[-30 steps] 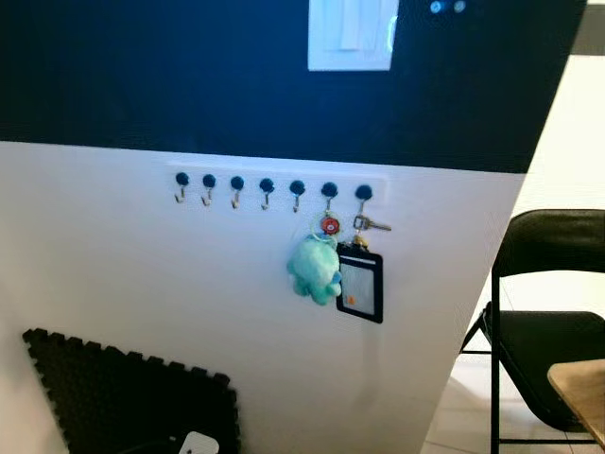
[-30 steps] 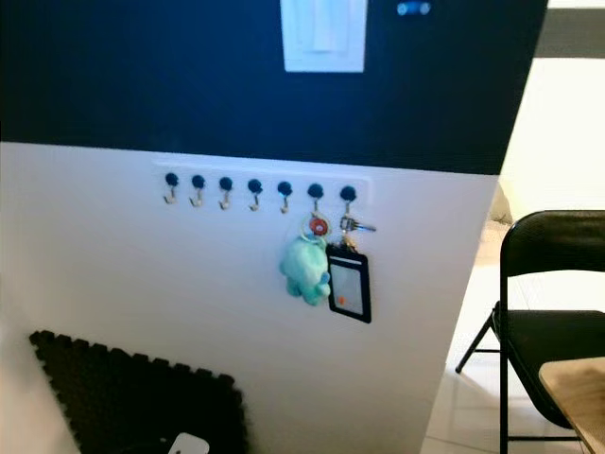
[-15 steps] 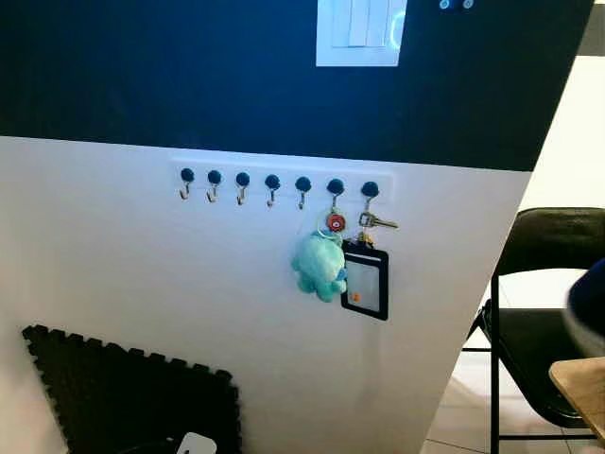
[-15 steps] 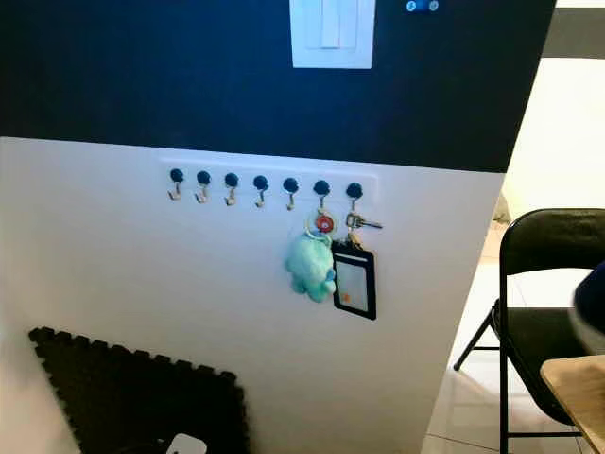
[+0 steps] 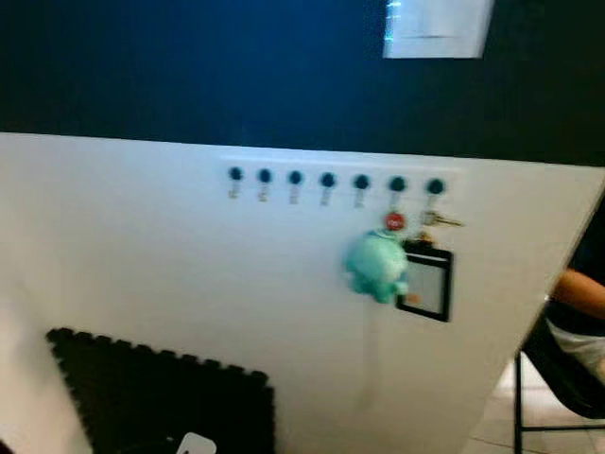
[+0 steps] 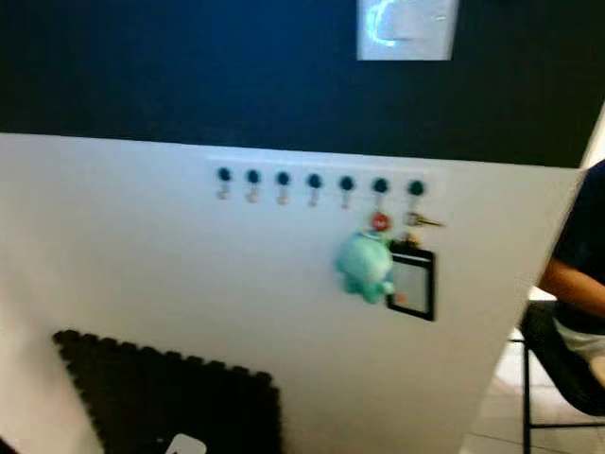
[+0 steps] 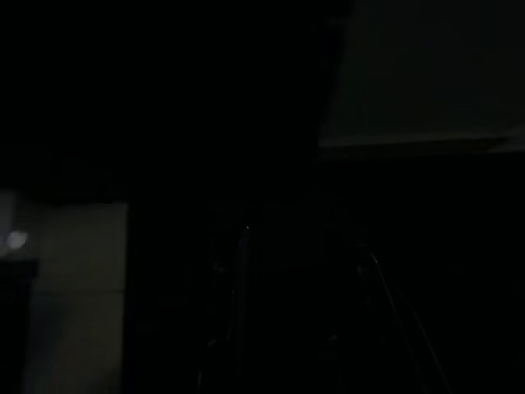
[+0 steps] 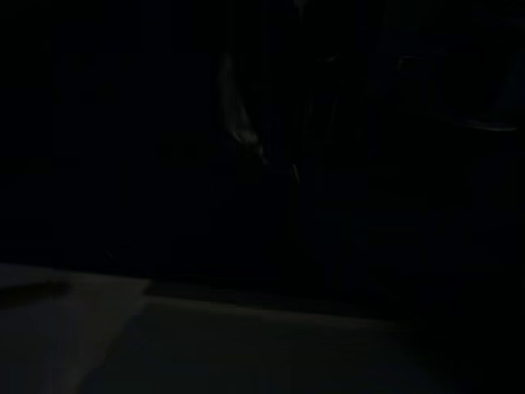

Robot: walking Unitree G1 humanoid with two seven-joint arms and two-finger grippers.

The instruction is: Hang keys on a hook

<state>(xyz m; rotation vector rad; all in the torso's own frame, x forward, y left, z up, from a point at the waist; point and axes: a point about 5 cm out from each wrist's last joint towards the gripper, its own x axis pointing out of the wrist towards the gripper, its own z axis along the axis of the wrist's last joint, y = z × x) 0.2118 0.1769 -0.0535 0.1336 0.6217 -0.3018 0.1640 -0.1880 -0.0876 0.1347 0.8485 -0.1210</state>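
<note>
White wall, keys (blade sideways, rightward) on end hook.

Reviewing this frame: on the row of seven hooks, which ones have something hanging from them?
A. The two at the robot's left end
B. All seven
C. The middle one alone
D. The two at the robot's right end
D: the teal plush keychain hangs under the sixth hook and the keys with the black card holder under the seventh, at the right end of the hook rack; the other five hooks are bare.
</note>
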